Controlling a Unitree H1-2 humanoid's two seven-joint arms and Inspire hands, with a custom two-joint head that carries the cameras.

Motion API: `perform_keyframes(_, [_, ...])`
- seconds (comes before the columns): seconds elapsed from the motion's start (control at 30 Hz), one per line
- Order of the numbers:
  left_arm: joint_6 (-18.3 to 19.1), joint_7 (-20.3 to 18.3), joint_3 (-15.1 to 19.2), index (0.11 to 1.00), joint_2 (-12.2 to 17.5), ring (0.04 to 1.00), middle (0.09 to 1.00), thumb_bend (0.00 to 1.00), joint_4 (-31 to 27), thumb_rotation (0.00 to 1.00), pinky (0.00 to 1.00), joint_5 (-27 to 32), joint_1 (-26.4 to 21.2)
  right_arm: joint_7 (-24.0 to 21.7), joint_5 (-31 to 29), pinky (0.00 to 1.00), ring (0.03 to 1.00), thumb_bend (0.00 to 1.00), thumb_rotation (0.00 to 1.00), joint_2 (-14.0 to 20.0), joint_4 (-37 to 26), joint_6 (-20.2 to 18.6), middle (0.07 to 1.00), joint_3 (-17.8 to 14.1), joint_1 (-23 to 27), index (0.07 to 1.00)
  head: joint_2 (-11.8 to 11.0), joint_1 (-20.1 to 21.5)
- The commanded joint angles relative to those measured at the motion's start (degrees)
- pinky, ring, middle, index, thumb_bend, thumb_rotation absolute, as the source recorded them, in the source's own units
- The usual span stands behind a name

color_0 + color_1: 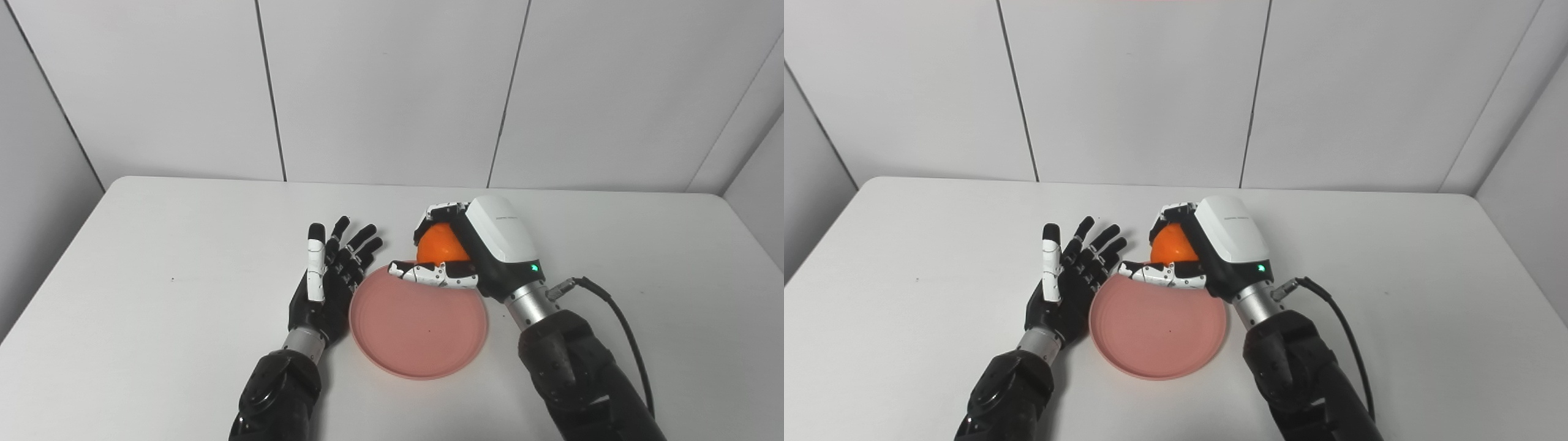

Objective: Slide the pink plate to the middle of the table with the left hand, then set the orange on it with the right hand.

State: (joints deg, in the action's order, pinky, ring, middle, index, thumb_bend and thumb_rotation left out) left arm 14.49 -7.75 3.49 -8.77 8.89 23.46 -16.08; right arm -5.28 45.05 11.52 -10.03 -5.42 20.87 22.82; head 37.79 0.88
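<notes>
The orange (440, 244) is round, bright and smooth-skinned, and most of it is hidden inside the right hand (474, 248). That hand's fingers (438, 212) curl over the top of the fruit while its thumb (433, 274) lies stretched beneath it, so the hand is closed around the orange. The fruit sits at the far rim of the pink plate (419, 334); whether it touches the plate cannot be told.

The plate is a shallow, salmon-pink disc with a raised edge and faint rings, lying flat on the white table (153, 257). The left hand (327, 285) rests just beside the plate's left rim, fingers (358, 245) spread apart and holding nothing.
</notes>
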Motion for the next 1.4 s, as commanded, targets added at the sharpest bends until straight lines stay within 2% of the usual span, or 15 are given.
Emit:
perform_keyframes(0.0, [2.19, 2.00, -0.29, 1.000, -0.11, 0.859, 0.855, 0.91, 3.12, 0.86, 1.00, -1.81, 2.29, 0.85, 0.73, 0.09, 0.145, 0.43, 0.55, 0.32, -0.44, 3.48, 0.209, 0.54, 0.32, 0.238, -0.09, -0.06])
perform_keyframes(0.1, [2.15, 1.86, -0.46, 1.000, -0.04, 0.863, 0.864, 0.91, 3.06, 0.88, 1.00, -2.19, 2.38, 0.86, 0.94, 0.09, 0.147, 0.42, 0.54, 0.44, 0.38, 3.76, 0.213, 1.30, -0.38, 0.246, -0.08, -0.09])
perform_keyframes(0.27, [2.49, 1.95, -0.66, 1.000, -0.25, 0.859, 0.878, 0.91, 2.53, 0.88, 1.00, -2.68, 2.71, 1.61, 1.28, 0.12, 0.177, 0.42, 0.55, 0.44, 2.31, 5.34, 0.247, 1.73, -0.98, 0.311, 0.14, -0.17])
perform_keyframes(0.43, [2.54, 2.17, -0.51, 1.000, -0.30, 0.861, 0.882, 0.92, 2.81, 0.87, 1.00, -2.75, 2.66, 2.41, 1.32, 0.11, 0.172, 0.43, 0.54, 0.58, 4.88, 6.90, 0.241, 1.85, -1.44, 0.298, 0.26, -0.23])
perform_keyframes(0.6, [2.09, 1.85, -0.45, 1.000, -0.18, 0.860, 0.885, 0.92, 3.42, 0.87, 1.00, -2.68, 2.55, 2.38, 2.81, 0.13, 0.190, 0.42, 0.60, 0.88, 6.64, 7.03, 0.260, 2.65, -2.10, 0.333, 0.00, -0.21])
perform_keyframes(0.77, [2.06, 1.68, -0.43, 1.000, -0.14, 0.861, 0.876, 0.92, 3.70, 0.87, 1.00, -2.55, 2.50, 3.83, 4.02, 0.12, 0.174, 0.43, 0.50, 1.04, 8.23, 8.06, 0.250, 3.54, -2.47, 0.305, -0.02, -0.21])
perform_keyframes(1.17, [1.52, 1.28, -0.69, 1.000, 0.02, 0.854, 0.876, 0.91, 4.48, 0.88, 1.00, -2.64, 2.35, 7.19, 5.30, 0.11, 0.171, 0.42, 0.55, 0.91, 10.03, 10.10, 0.253, 3.87, -2.38, 0.319, -0.41, -0.06])
perform_keyframes(1.37, [1.39, 1.23, -0.56, 1.000, 0.00, 0.858, 0.874, 0.91, 4.78, 0.88, 1.00, -2.21, 2.21, 8.45, 5.66, 0.12, 0.174, 0.48, 0.57, 0.63, 10.37, 10.57, 0.256, 3.67, -2.23, 0.331, -0.46, -0.04])
